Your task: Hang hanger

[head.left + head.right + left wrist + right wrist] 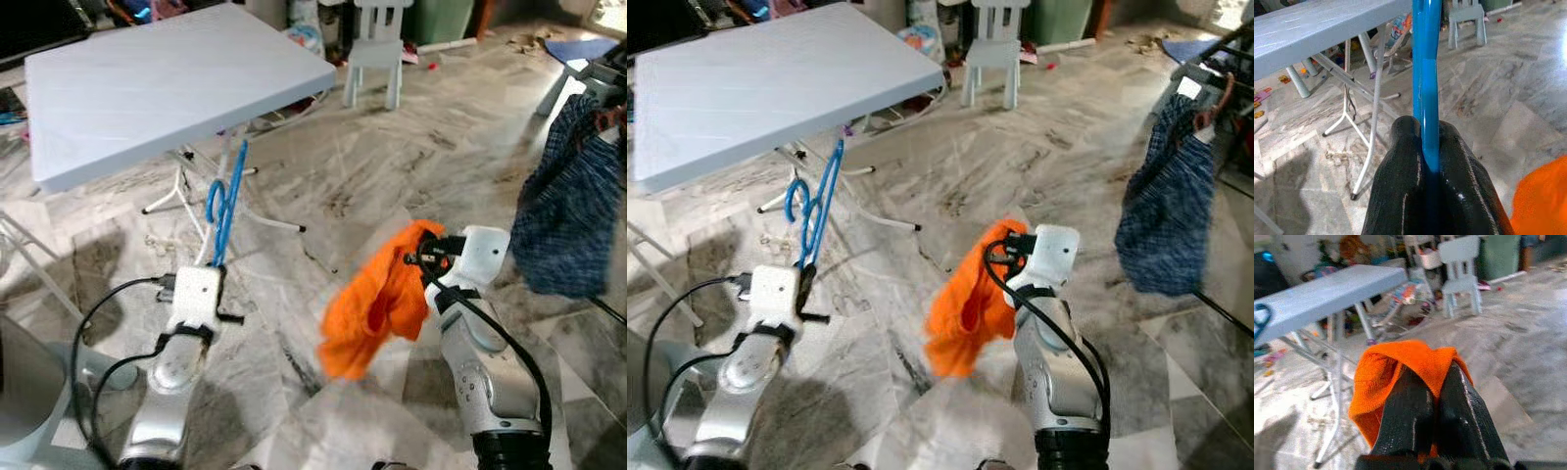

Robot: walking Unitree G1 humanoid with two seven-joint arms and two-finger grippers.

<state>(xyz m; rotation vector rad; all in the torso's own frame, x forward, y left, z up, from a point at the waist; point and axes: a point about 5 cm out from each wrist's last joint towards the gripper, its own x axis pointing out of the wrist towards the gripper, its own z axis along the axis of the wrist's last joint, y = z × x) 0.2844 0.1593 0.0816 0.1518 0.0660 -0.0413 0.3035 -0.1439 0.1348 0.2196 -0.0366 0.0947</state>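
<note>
The left gripper (1427, 161) stands clamped on a blue hanger (226, 201), holding it upright just below the near edge of a white folding table (147, 88), whose thin metal legs (181, 186) splay across the marble floor (392, 166) directly behind the hanger. To the right, the right gripper (1435, 387) is closed tight on an orange cloth (382, 299), which droops from the fingers and hangs clear of the floor. The two arms are held well apart. A dark blue checked garment (568, 211) hangs from a rack at the far right, beyond the right arm. A small white plastic chair (377, 49) stands past the table's far corner, with scattered toys and clutter along the back of the room. Black cables loop from both silver wrists.
</note>
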